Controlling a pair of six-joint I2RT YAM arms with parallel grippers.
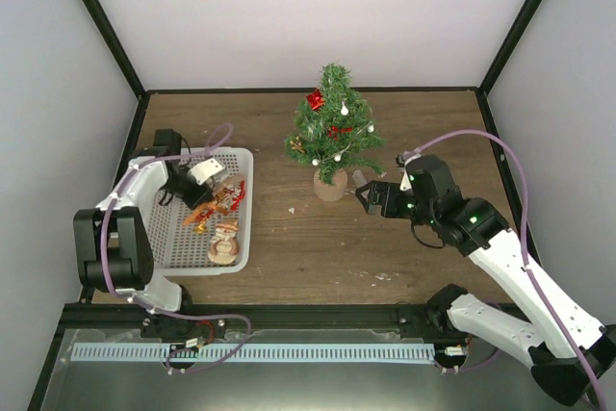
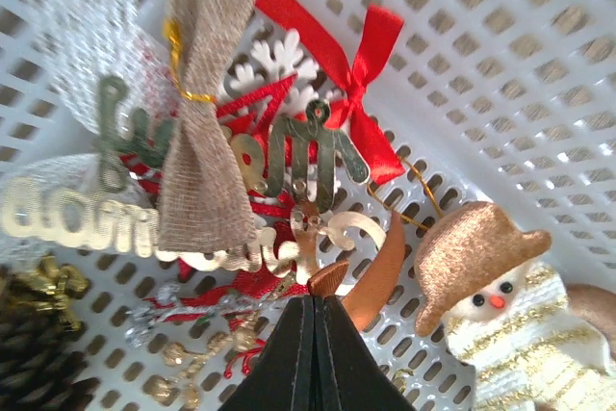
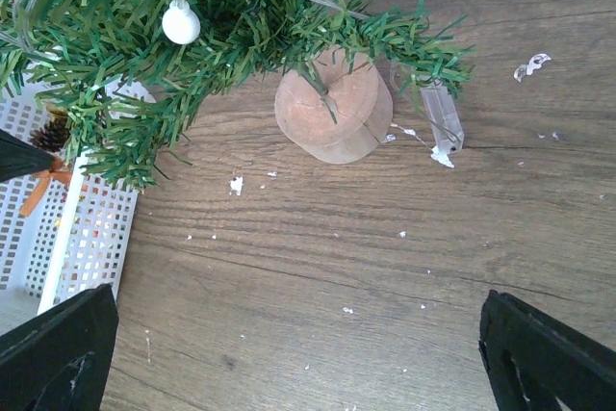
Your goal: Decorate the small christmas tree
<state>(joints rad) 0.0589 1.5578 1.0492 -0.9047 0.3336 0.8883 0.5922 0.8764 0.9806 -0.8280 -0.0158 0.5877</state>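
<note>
Brown wood-grain tabletop (image 1: 289, 257), white walls all round. The small christmas tree (image 1: 333, 132) stands upright at mid-table toward the back, on its round wooden base (image 3: 332, 117), already carrying red ornaments (image 1: 315, 99) and white beads. To its left sits the white basket (image 1: 247, 209) of decorations. My left gripper (image 2: 314, 329) is down in that basket, fingers pressed together on a brown ribbon loop (image 2: 332, 278) (caught at the very tip, it seems, beside a snowman (image 2: 500, 305) and gold lettering (image 2: 308, 156)). My right gripper (image 1: 369, 197) hovers just right of the tree's base, jaws spread wide, holding nothing. I judge this the pick step: next comes a slow lift to free the loop from the tangle, then a carry to a bare branch.
</note>
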